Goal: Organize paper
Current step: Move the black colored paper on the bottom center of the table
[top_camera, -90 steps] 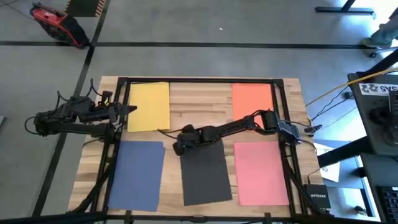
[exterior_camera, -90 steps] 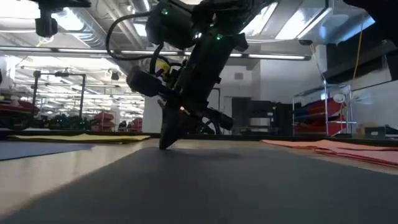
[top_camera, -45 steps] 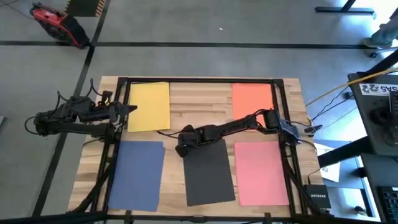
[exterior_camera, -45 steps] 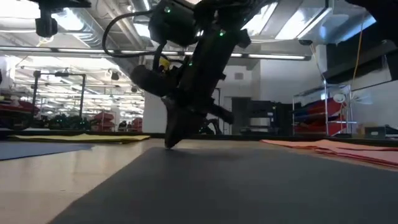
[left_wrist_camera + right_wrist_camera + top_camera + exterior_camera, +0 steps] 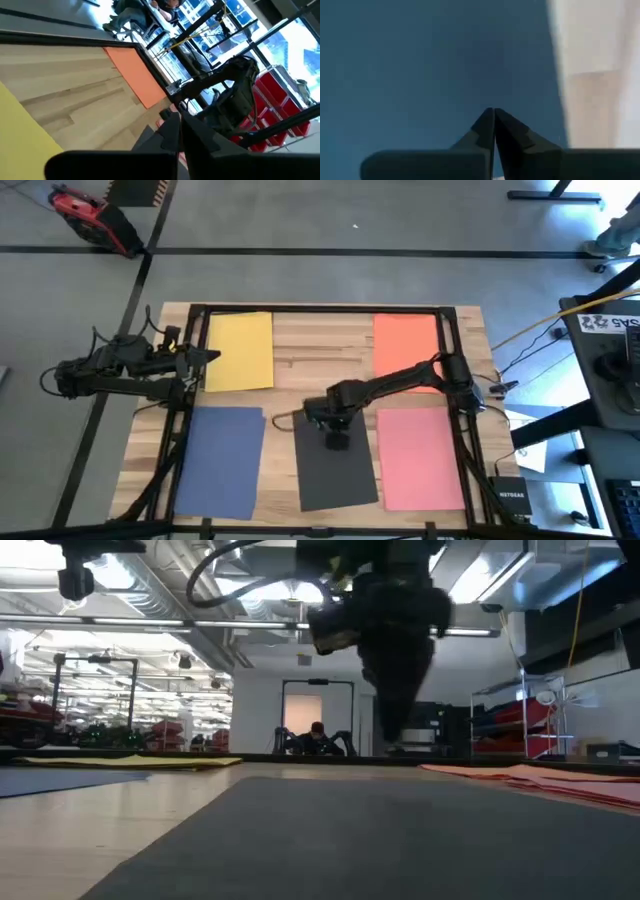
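right pincer [image 5: 336,438], fingers together, over flat dark grey paper [image 5: 337,470].

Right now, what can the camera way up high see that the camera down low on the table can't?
Only the high view shows all five sheets from above: yellow paper, orange paper, blue paper, pink paper and black paper. It also shows the left claw by the yellow sheet. Only the low view shows the room behind, with a person far back. Both show the right claw above the black paper.
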Controlling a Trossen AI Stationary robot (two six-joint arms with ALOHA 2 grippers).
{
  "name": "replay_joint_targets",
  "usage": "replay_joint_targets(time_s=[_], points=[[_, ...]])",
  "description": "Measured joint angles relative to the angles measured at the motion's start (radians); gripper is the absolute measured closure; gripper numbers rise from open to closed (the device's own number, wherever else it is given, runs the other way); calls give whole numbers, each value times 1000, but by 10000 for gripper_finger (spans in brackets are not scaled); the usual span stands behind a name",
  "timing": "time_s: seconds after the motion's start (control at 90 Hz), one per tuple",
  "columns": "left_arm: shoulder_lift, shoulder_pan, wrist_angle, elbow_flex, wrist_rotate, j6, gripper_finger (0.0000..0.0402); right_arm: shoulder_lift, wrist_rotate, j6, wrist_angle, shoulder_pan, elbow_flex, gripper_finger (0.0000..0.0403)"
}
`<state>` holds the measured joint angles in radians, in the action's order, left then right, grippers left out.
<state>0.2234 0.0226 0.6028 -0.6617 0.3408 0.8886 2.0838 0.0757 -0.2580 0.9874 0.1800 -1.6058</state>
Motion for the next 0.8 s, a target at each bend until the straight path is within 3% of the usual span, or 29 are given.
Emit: replay_joint_targets(time_s=[0.311, 0.8], points=[[0, 0, 45, 0, 0, 2, 402, 2, 60, -55, -235, 100, 113, 403], [0, 0, 76, 0, -1, 21, 402, 2, 75, -240, -385, 102, 183, 403]])
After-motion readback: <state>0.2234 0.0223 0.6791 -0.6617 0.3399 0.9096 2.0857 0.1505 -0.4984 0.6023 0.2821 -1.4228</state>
